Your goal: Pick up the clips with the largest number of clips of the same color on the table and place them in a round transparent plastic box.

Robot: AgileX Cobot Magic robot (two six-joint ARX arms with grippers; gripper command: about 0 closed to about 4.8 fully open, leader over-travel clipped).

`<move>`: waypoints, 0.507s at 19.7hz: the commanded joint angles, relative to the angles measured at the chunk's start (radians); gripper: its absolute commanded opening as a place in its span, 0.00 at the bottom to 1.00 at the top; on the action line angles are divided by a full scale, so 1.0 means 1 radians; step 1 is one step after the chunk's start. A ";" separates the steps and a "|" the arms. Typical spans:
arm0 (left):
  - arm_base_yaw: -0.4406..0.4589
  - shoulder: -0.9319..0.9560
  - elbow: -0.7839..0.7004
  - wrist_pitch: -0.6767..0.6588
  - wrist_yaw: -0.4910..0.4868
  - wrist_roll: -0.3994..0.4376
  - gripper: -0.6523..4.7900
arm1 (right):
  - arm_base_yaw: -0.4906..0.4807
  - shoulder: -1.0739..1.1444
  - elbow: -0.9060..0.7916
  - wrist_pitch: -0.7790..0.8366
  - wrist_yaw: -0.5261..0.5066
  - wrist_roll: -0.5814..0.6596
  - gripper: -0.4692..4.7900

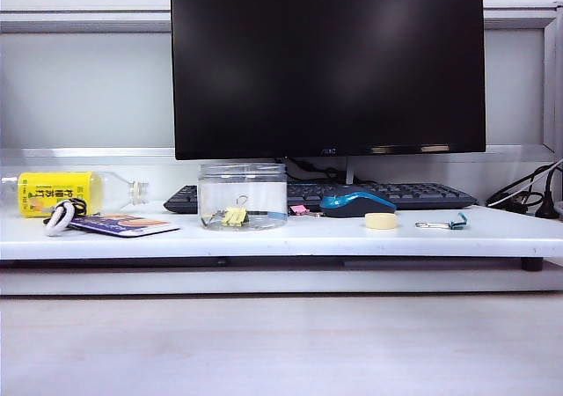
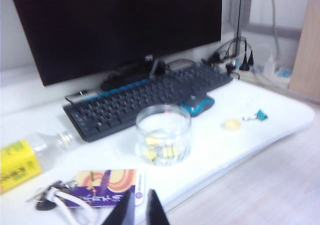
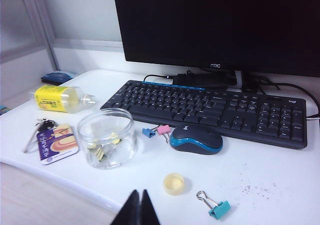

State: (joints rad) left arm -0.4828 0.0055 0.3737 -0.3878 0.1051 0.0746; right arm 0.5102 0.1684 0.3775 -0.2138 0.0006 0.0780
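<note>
Several pale-yellow clips point(image 1: 235, 216) lie inside the round transparent plastic box point(image 1: 243, 176), which stands on the white desk in front of the keyboard. In the left wrist view the clips point(image 2: 162, 152) show through the box wall point(image 2: 163, 120), and in the right wrist view the clips point(image 3: 102, 150) rest on the box floor point(image 3: 106, 125). My left gripper point(image 2: 140, 191) hangs off the desk's front edge near the card, its tips almost together and holding nothing. My right gripper point(image 3: 139, 191) is shut and empty, also back from the front edge. Neither gripper appears in the exterior view.
A teal clip point(image 3: 219, 209) and a pale-yellow tape roll point(image 3: 174, 183) lie near the front right. A blue mouse point(image 3: 196, 138), small blue point(image 3: 149, 132) and pink point(image 3: 163, 129) clips, keyboard point(image 3: 210, 107), yellow-labelled bottle point(image 1: 62, 192), and card with keys point(image 1: 123, 225) share the desk.
</note>
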 commanded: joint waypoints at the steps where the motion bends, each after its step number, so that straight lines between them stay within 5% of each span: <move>1: 0.000 -0.003 -0.090 0.163 0.003 0.001 0.21 | -0.001 0.000 -0.080 0.110 0.005 0.000 0.11; 4: 0.000 -0.004 -0.176 0.232 0.003 0.023 0.21 | -0.001 0.000 -0.222 0.270 0.005 0.001 0.11; 10: 0.000 -0.004 -0.265 0.275 0.004 0.022 0.21 | -0.001 -0.001 -0.320 0.300 0.005 0.001 0.11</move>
State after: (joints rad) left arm -0.4828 0.0048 0.1150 -0.1299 0.1047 0.0937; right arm 0.5102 0.1680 0.0639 0.0635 0.0040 0.0784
